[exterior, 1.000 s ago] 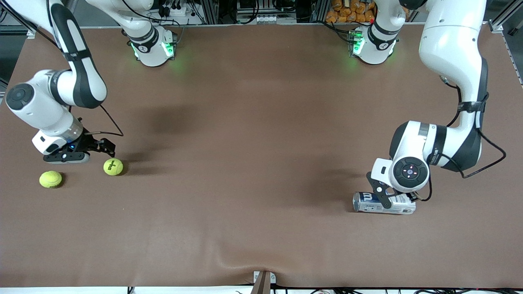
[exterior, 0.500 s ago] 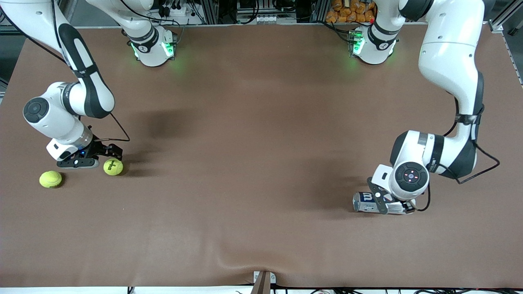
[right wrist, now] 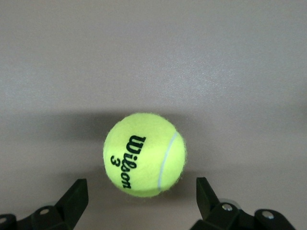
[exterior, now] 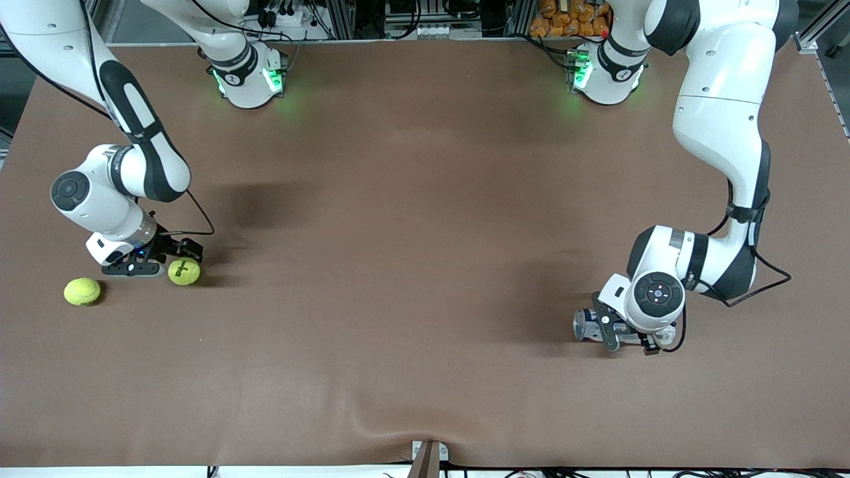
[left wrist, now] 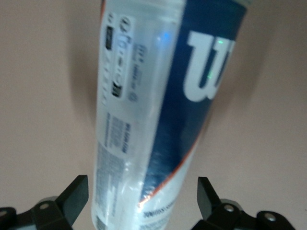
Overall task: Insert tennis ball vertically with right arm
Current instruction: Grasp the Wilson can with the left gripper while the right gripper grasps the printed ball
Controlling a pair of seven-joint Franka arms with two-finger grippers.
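Right gripper (exterior: pixel 174 255) hangs low over the brown table (exterior: pixel 412 265) at the right arm's end, its black fingers (right wrist: pixel 72 201) spread wide and holding nothing. Just under and ahead of it lies a fuzzy yellow-green tennis ball with black Wilson lettering (exterior: pixel 184 271), resting on the table. In the right wrist view this lettered ball (right wrist: pixel 145 154) sits centred in line with the gap between the two fingertips, a little ahead of them and touching neither. A second, plain yellow-green tennis ball (exterior: pixel 82 291) lies on the table nearby, closer to the table's edge at the right arm's end and slightly nearer the front camera.

Toward the left arm's end, the left gripper (exterior: pixel 614 330) is down over a clear plastic tennis-ball can with a blue and white label (exterior: pixel 588 324), which lies on its side on the table. The left wrist view shows the can (left wrist: pixel 153 110) running between the widely parted fingers (left wrist: pixel 72 199); whether they touch it cannot be told.
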